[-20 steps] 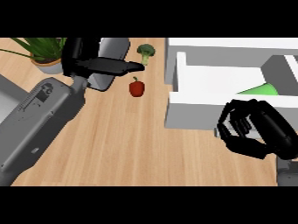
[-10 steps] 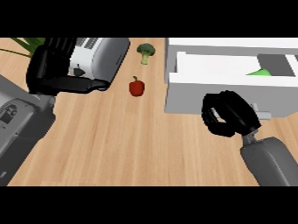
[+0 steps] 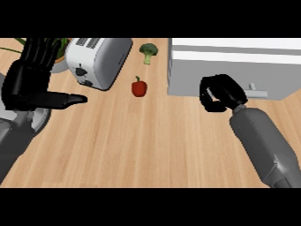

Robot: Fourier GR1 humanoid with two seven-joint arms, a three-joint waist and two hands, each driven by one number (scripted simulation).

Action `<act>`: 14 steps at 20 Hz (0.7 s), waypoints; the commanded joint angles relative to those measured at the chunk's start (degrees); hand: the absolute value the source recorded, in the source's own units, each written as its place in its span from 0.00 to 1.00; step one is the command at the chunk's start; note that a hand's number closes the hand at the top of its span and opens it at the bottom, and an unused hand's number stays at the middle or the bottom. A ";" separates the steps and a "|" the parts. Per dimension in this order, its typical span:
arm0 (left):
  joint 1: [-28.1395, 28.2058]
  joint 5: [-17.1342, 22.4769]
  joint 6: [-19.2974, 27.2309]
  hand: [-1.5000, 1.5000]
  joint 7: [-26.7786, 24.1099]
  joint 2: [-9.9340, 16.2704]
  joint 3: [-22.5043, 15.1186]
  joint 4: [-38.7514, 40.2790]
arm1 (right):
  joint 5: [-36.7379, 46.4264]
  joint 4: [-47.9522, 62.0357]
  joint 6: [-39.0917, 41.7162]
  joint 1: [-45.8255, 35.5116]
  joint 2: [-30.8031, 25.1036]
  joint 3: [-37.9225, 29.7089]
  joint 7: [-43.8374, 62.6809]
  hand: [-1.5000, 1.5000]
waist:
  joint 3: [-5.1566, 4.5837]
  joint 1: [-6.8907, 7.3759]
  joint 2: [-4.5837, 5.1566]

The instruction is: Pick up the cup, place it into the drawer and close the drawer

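Both hands hold nothing. At right of centre the right hand [image 3: 219, 93] is clenched against the drawer [image 3: 234, 73] front. The left hand [image 3: 34, 84] is released at left, beside the toaster [image 3: 99, 59].

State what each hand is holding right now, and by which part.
Nothing is held. The left hand is open, fingers up, beside the silver toaster. The right hand is curled against the white drawer front, gripping nothing visible.

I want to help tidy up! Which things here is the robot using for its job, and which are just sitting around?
For the job: drawer, now pushed in; right hand against its front. The cup isn't visible.

Just sitting around: toaster, red pepper, broccoli, plant.
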 commanded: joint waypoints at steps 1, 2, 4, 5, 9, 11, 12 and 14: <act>0.72 -0.23 -3.06 0.00 -0.48 0.24 1.10 1.30 | 0.70 14.85 -2.64 -6.81 0.97 -2.42 -3.56 1.00 | 0.19 0.18 0.69; 1.27 0.11 -3.40 0.00 -1.23 -0.30 1.85 2.75 | -0.35 16.40 -0.90 -8.99 -0.76 -3.92 -4.44 1.00 | 0.18 0.11 0.75; 0.10 0.41 -4.48 0.00 -0.21 0.11 1.69 1.60 | -1.15 20.09 0.06 -13.16 -0.85 -5.80 -2.92 1.00 | 0.22 1.10 1.12; 2.01 0.31 -2.76 0.00 0.09 0.28 1.86 -1.12 | -1.80 21.52 0.72 -13.84 -4.02 -7.13 -5.14 1.00 | 0.25 1.62 0.96; 2.55 0.51 -6.65 0.00 -2.08 0.38 2.34 1.24 | -2.19 24.86 0.32 -14.67 -5.45 -8.27 -6.75 1.00 | 0.25 2.24 1.86; 3.64 1.70 -7.68 0.00 -0.22 0.44 1.79 -0.75 | -2.31 26.18 0.25 -16.00 -3.76 -8.56 -4.98 1.00 | 0.26 3.21 1.75; 2.47 0.51 -7.40 0.00 -1.22 -0.08 1.58 0.91 | -2.49 26.35 1.05 -17.69 -3.73 -8.83 -4.19 1.00 | 0.25 2.82 1.99; 2.46 0.72 -7.52 0.00 -0.80 -0.65 1.25 0.35 | -3.09 26.94 0.47 -17.06 -4.43 -9.59 -5.50 1.00 | 0.28 3.04 2.10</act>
